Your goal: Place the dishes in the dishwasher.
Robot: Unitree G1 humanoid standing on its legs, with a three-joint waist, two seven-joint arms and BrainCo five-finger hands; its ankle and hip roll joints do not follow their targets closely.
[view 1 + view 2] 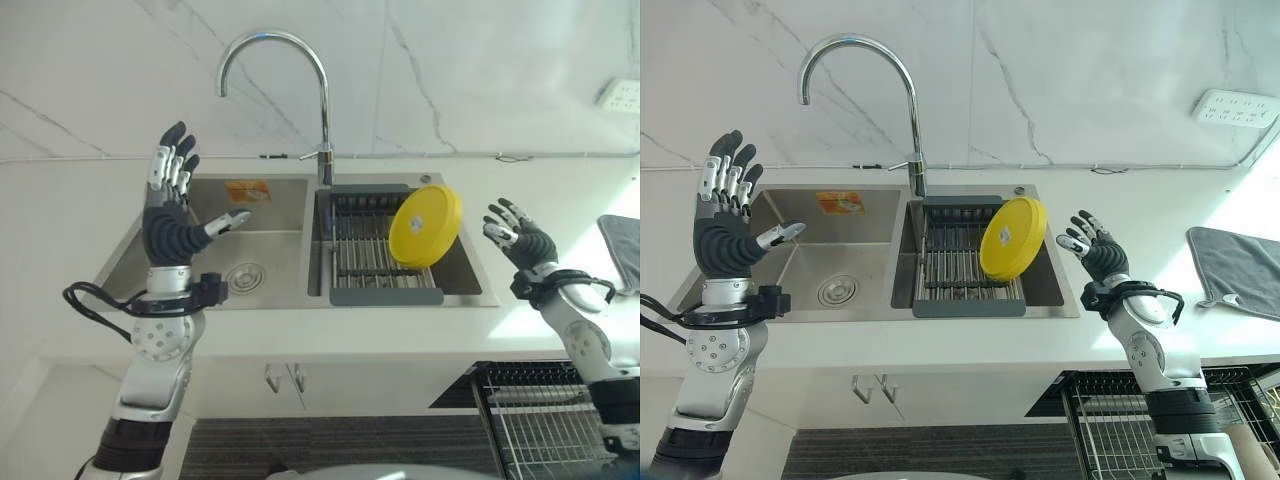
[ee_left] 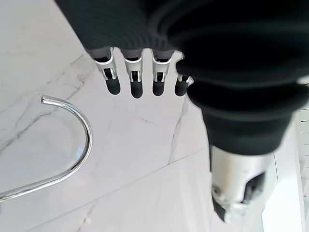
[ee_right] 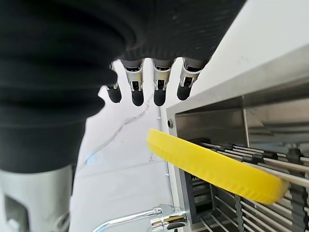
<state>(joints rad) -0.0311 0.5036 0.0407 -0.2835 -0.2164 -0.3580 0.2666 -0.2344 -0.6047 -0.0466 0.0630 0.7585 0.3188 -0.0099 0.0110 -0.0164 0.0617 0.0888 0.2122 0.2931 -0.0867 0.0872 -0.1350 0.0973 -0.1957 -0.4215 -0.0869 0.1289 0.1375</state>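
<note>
Nearest, a wire dishwasher rack (image 1: 545, 420) shows at lower right below the counter. The left hand (image 1: 170, 215) is raised over the left sink basin (image 1: 235, 255), fingers straight, holding nothing. The right hand (image 1: 1095, 245) hovers right of the sink, fingers spread, empty. The yellow plate (image 1: 1012, 238) leans tilted on the drying rack (image 1: 958, 262) in the right basin, with the faucet (image 1: 905, 100) beyond.

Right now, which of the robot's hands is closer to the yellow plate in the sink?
The right hand. It is open just beside the yellow plate, which leans in the drying rack. The left hand is raised open over the left basin.
</note>
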